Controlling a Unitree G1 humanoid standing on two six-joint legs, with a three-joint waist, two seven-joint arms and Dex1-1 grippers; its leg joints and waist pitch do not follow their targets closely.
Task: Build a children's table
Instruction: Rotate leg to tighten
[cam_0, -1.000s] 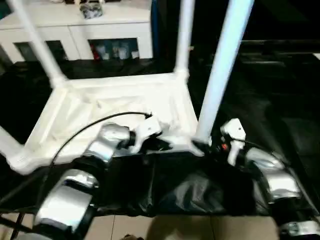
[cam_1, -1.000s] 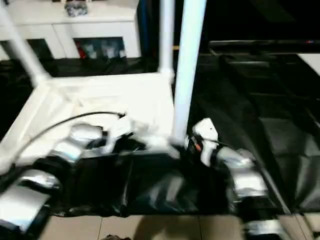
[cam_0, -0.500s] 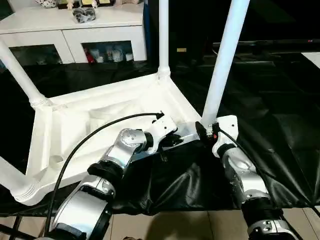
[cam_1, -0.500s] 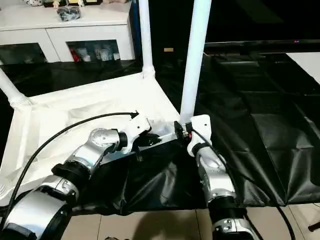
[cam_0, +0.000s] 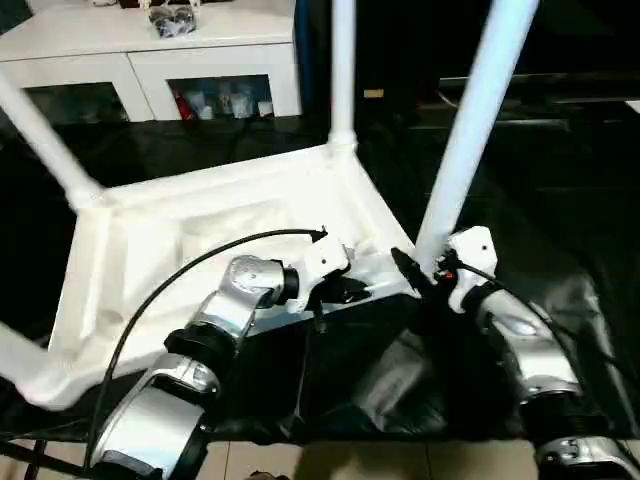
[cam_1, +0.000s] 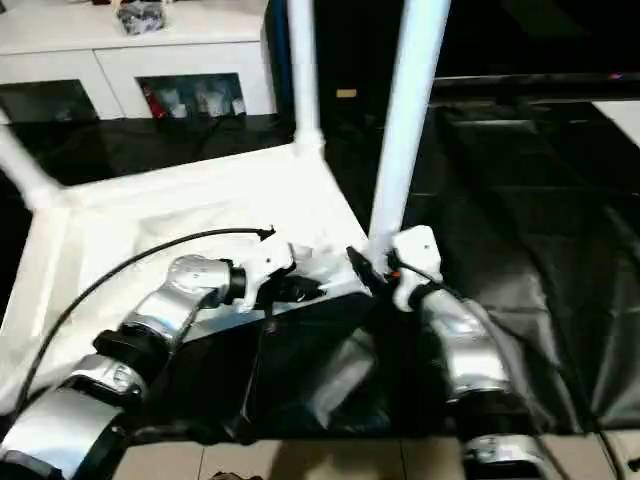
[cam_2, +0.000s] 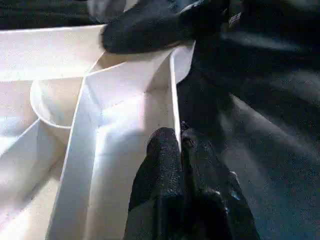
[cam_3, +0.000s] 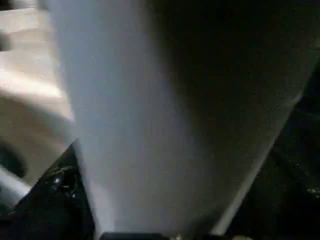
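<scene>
The children's table lies upside down: its white ribbed tabletop rests on black cloth with white legs standing up from the corner sockets. The near right leg rises beside my right gripper, which sits at that leg's base; the right wrist view has the leg very close in front. My left gripper is at the tabletop's near edge, left of that corner. In the left wrist view it is shut on the thin rim wall. Other legs stand at the far corner and the left.
A white cabinet with glass doors stands behind the tabletop. Black cloth covers the work surface, hanging crumpled over its near edge. A black cable arcs over my left forearm. Tiled floor shows below.
The tabletop has turned, its left side now nearer me. My left gripper stays pinched on the rim and my right gripper stays at the near right leg's base.
</scene>
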